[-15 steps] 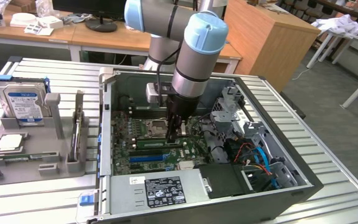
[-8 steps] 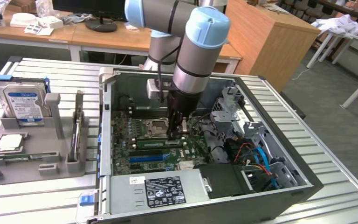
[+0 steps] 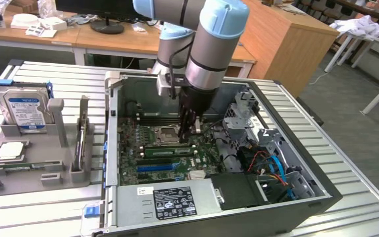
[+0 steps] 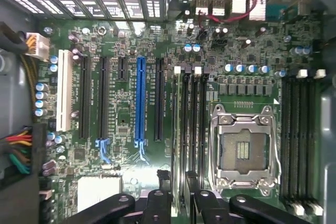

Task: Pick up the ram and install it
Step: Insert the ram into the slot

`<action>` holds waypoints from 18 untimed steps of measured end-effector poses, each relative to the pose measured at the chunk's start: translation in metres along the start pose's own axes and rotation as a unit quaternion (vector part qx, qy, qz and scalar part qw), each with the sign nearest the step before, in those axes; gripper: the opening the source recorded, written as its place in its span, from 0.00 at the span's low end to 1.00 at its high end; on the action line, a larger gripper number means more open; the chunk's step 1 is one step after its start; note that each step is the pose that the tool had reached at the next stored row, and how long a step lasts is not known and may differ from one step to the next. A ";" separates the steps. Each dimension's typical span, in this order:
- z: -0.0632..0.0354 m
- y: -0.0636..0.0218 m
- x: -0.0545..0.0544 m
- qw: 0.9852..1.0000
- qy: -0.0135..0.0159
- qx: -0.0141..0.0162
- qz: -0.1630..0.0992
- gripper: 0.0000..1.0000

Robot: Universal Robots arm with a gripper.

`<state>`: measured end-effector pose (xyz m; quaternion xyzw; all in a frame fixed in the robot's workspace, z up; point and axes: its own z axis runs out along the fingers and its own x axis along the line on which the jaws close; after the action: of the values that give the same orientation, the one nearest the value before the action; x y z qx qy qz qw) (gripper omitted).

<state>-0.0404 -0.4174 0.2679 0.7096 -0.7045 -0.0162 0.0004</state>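
- Lying along the memory slots (image 4: 191,129) beside the CPU socket (image 3: 166,134), the ram (image 3: 168,150) appeared placed. Whether it was fully seated could not be told.
- The gripper (image 3: 195,131) hung near one end of the ram. It was part open.

The case (image 3: 321,195) is sitting on the worktop (image 3: 38,212), the tray (image 3: 38,180) lying beside it on the exterior view's left, the drive (image 3: 26,111) standing in that tray. The claw (image 4: 179,196) is hanging inside the case, over the memory slots (image 4: 191,124) beside the socket (image 4: 244,148).
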 end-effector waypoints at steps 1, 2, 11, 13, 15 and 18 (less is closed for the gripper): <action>-0.0030 0.0001 0.000 1.000 0.000 0.000 0.000 0.25; -0.0058 0.0001 0.000 1.000 0.000 0.000 0.000 0.25; -0.0384 0.0009 -0.001 1.000 0.000 0.000 0.000 0.25; -0.0452 0.0010 -0.001 1.000 0.000 0.000 0.000 0.25; -0.0515 0.0012 -0.001 1.000 0.000 0.000 0.000 0.25; -0.0606 0.0014 -0.001 1.000 0.000 0.000 0.000 0.25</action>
<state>-0.0403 -0.4174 0.3285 0.7096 -0.7044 -0.0162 0.0004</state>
